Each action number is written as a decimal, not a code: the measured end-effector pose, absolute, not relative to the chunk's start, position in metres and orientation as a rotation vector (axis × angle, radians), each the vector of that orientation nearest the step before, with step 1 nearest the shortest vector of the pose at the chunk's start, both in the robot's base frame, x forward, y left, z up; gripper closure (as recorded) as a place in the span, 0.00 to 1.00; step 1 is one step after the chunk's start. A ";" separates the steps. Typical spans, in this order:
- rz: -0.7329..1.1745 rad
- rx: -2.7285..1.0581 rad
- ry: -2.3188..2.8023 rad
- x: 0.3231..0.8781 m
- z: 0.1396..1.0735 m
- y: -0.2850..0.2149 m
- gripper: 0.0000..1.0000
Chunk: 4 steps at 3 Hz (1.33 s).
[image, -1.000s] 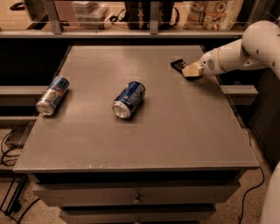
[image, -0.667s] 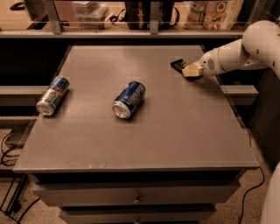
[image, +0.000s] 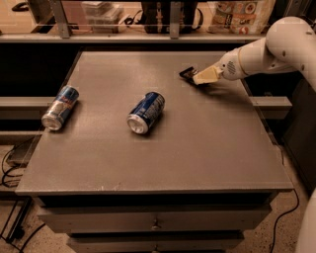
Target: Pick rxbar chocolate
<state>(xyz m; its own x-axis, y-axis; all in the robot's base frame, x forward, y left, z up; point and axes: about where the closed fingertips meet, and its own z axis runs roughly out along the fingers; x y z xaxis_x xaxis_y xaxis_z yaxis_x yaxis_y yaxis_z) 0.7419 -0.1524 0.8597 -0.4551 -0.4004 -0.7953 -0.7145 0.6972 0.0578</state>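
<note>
Black rxbar chocolate (image: 186,73) lies diagonal, pointing far-left; pincer (image: 202,77) covers its right end.

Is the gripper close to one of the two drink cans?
No, the gripper is at the black bar near the far right of the table, well apart from the left can and the middle can.

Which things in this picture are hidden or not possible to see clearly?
Chocolate bar, camera view: the gripper, on the far right of the table, covers its right part; whether it grips the bar is unclear.
Bar lettering: too small to read.
Robot arm: cut off by the right edge.
Boxes on the back shelf: cut off by the top edge.
</note>
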 end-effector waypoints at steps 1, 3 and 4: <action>0.479 -0.857 2.090 0.741 0.863 -0.147 0.33; 0.418 -0.884 2.107 0.742 0.858 -0.143 0.75; 0.399 -0.883 2.122 0.742 0.853 -0.145 0.72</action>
